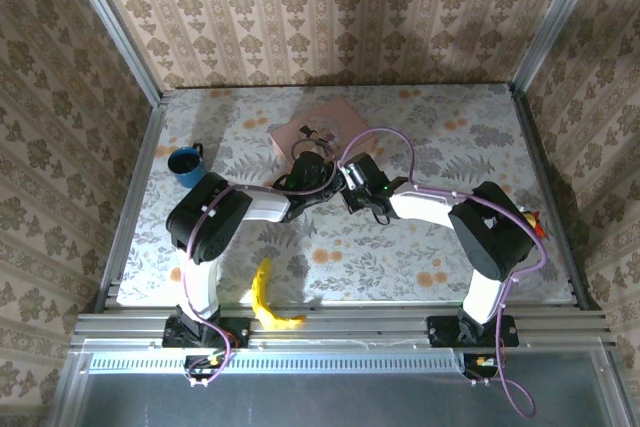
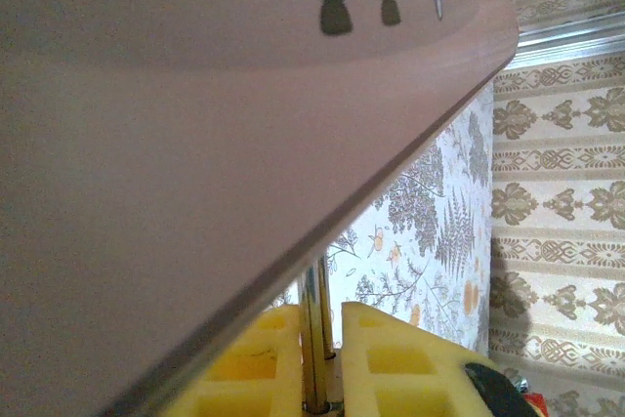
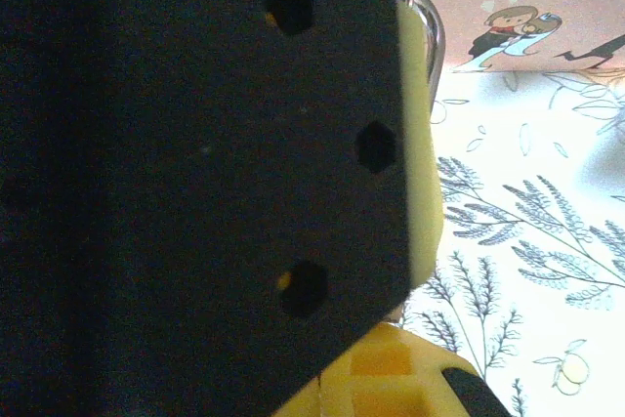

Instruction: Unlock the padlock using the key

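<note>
My left gripper [image 2: 322, 314] is shut on the padlock [image 2: 314, 339], a thin brass piece standing between its yellow fingers. The pink box [image 2: 195, 144] looms close above it. In the top view both grippers meet just in front of the pink box [image 1: 320, 127], the left gripper [image 1: 318, 169] beside the right gripper [image 1: 345, 172]. In the right wrist view the left gripper's black side plate [image 3: 195, 163] blocks most of the frame, with a shiny metal loop [image 3: 433, 21] poking out past it. My right gripper [image 3: 342, 378] has its yellow fingers together. The key is hidden.
A blue cup [image 1: 185, 165] stands at the left of the floral table [image 1: 450, 117]. A yellow banana [image 1: 265, 297] lies near the front edge between the arm bases. Metal rails and patterned walls close in the table on three sides.
</note>
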### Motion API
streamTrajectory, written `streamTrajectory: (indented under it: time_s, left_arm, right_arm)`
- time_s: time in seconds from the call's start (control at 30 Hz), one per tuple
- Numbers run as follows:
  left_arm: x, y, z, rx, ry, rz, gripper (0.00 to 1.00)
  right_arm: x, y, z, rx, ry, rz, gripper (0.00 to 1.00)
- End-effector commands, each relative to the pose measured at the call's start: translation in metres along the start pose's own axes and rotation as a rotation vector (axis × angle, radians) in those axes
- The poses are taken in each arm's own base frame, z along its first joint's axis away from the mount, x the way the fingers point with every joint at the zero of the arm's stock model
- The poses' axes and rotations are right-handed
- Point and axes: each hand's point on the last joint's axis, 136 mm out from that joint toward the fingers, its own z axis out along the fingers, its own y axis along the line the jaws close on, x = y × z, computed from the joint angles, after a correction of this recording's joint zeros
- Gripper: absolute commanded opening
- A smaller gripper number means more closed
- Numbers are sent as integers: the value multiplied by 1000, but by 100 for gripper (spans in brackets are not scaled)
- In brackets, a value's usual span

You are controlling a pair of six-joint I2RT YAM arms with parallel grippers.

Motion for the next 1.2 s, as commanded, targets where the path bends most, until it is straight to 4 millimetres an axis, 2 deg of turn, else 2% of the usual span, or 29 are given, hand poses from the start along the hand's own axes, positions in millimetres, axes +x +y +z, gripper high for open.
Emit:
streamTrajectory:
  time_s: [0.0, 0.23, 0.7, 0.9, 1.03, 1.17]
  left_arm:
    - [21, -7, -12, 19, 93, -29, 0]
    - [18, -6, -13, 25, 86, -34, 0]
    - [16, 1, -18, 16, 67, -36, 0]
    - [16, 6, -21, 6, 56, -41, 0]
    - [16, 8, -23, 0, 57, -39, 0]
    - [20, 9, -26, -12, 71, -31, 0]
  right_arm:
    - [-44, -21, -9, -46, -111, 141, 0]
    - [-43, -22, -3, -334, -46, 361, 0]
    - [-44, -33, 2, -619, -11, 624, 0]
    - [-40, -44, 5, -663, -11, 706, 0]
    - [-38, -44, 5, -677, 5, 728, 1]
    - [-28, -49, 0, -607, 20, 717, 13]
